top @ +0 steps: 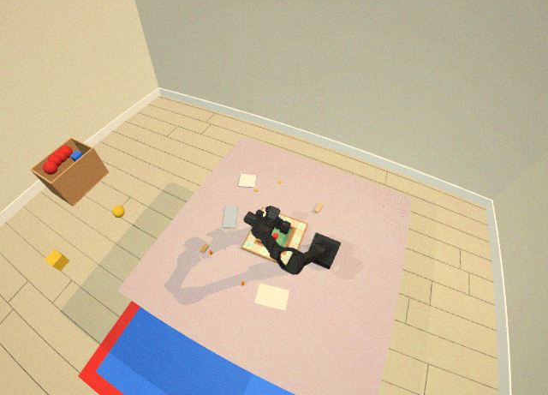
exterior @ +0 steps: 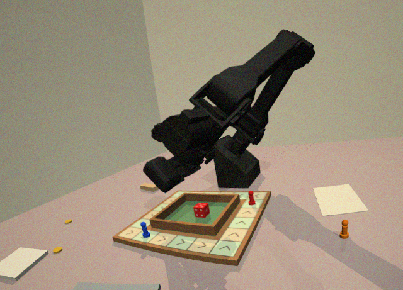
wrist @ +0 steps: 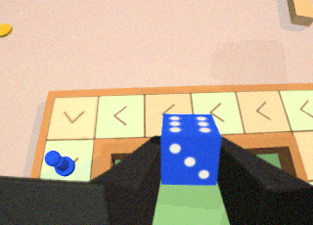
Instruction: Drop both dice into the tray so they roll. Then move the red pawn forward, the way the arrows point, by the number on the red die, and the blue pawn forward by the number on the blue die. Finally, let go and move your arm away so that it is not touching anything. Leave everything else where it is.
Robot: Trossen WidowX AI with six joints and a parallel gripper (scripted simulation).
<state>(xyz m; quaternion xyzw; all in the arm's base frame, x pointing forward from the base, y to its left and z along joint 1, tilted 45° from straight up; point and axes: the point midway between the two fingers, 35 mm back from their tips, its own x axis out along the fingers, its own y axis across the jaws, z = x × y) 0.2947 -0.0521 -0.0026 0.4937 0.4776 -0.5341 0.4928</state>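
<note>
Clamped on the blue die (wrist: 190,149), the claw (wrist: 188,181) hangs over the tray (exterior: 195,227), where only the red die (exterior: 201,209) occupies the green floor.

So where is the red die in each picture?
Top: the red die is a small red spot in the tray, right beside the arm.
Exterior: it sits on the green floor of the tray, near the middle.
Wrist: not in view.
Shared landmark: the wooden tray on the board.
</note>
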